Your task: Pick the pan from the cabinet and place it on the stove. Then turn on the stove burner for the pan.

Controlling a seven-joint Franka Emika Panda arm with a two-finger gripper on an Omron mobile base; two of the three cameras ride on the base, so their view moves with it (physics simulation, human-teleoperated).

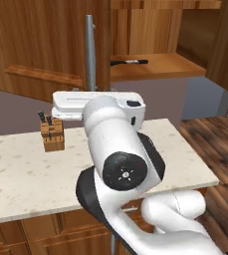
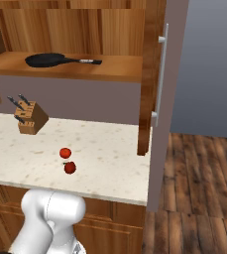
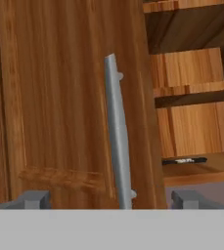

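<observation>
Evidently the cabinet (image 2: 135, 49) stands open, and the pan (image 2: 48, 60) lies untouched on its shelf, handle toward the right door — lifting, the stove and the burner all remain. Just before the left door's bar handle (image 3: 118, 141), the gripper (image 3: 111, 199) stands spread wide, empty; that door edge crowds the way in.

The pan (image 2: 49, 60) is found flat on the wooden shelf (image 2: 115, 69) of the open cabinet (image 2: 152, 74). On the speckled tabletop (image 2: 105, 163) below, a knife block (image 2: 29, 118) and two small red items (image 2: 65, 153) are seen, well apart.
</observation>
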